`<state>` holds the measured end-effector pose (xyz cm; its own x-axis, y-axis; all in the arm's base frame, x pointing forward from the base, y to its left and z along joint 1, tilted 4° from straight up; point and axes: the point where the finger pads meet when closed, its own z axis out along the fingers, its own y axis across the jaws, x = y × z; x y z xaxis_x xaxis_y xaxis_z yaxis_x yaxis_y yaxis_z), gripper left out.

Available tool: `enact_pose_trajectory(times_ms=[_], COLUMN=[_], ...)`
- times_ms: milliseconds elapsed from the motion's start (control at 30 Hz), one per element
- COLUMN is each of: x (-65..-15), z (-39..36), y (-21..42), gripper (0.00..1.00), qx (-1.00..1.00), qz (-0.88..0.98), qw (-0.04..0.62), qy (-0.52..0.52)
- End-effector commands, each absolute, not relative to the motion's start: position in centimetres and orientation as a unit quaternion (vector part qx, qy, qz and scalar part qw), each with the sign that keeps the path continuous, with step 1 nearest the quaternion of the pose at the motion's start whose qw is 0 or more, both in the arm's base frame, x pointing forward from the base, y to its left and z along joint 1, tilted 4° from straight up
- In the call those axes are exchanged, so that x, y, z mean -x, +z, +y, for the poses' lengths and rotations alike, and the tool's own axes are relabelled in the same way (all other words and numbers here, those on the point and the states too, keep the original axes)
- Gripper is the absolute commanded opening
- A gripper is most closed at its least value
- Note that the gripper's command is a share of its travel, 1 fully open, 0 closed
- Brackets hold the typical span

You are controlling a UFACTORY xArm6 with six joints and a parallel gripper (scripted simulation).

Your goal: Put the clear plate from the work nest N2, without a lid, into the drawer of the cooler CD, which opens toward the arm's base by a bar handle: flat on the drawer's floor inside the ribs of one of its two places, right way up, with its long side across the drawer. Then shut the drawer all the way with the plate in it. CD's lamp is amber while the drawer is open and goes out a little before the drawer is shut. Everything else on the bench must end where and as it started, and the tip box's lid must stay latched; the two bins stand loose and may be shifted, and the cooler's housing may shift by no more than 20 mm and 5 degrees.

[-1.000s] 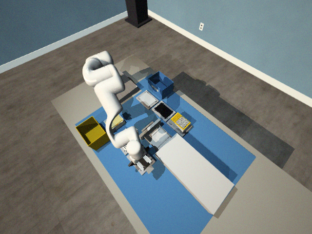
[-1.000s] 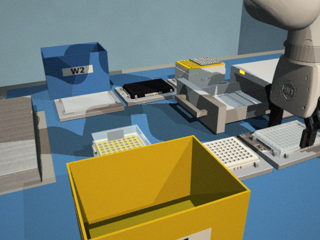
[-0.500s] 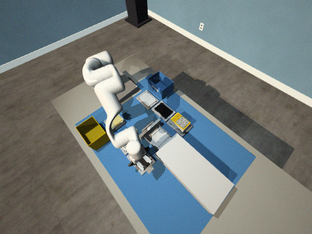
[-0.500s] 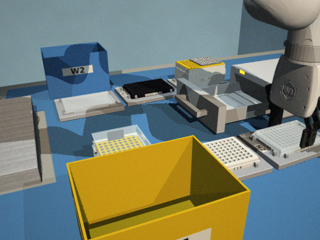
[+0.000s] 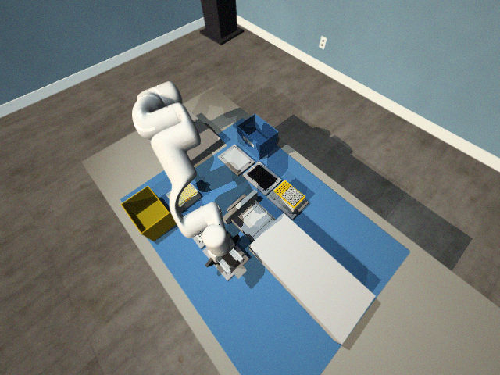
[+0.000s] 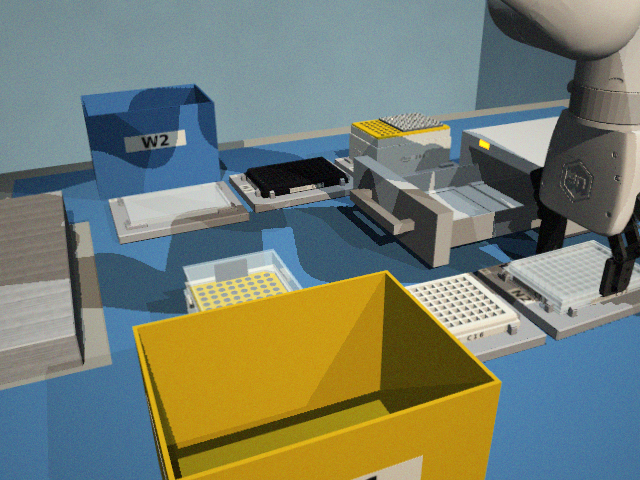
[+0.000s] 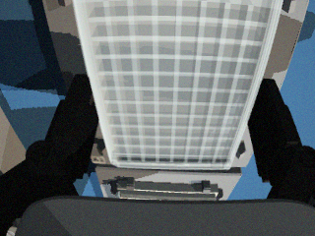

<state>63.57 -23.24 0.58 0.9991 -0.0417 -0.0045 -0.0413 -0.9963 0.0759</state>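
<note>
The clear plate (image 7: 177, 69), a see-through well plate with no lid, lies in the grey work nest N2 (image 6: 571, 307); it also shows in the exterior view (image 6: 560, 272). My gripper (image 7: 174, 96) is straight above it, its two black fingers pressed against the plate's long sides, shut on the plate, which still rests in the nest. In the top view the gripper (image 5: 226, 260) is low at the bench's near side. The cooler CD (image 6: 516, 149) has its drawer (image 6: 439, 206) pulled out, bar handle (image 6: 382, 211) toward the arm. The amber lamp (image 6: 484, 144) is lit.
A white well plate (image 6: 460, 304) sits in the nest just left of N2. A yellow bin (image 6: 310, 382) stands in front. A lidded tip box (image 6: 235, 284), blue bin W2 (image 6: 149, 136), a black plate (image 6: 294, 178), a lidded plate (image 6: 175, 206) and a yellow-topped rack (image 6: 400, 136) stand behind.
</note>
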Motion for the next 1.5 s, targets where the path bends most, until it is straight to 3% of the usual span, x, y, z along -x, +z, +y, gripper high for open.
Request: enact_pose_trajectory(times_ms=[0,1467], x=[-63.7,-63.8], z=[-23.3,-23.2], y=[0.9,2.5], gripper=[0.0,0.0], qx=[-0.999,-0.999], qz=[-0.021,-0.021], qw=[0.039,0.039], qy=[0.0,0.0])
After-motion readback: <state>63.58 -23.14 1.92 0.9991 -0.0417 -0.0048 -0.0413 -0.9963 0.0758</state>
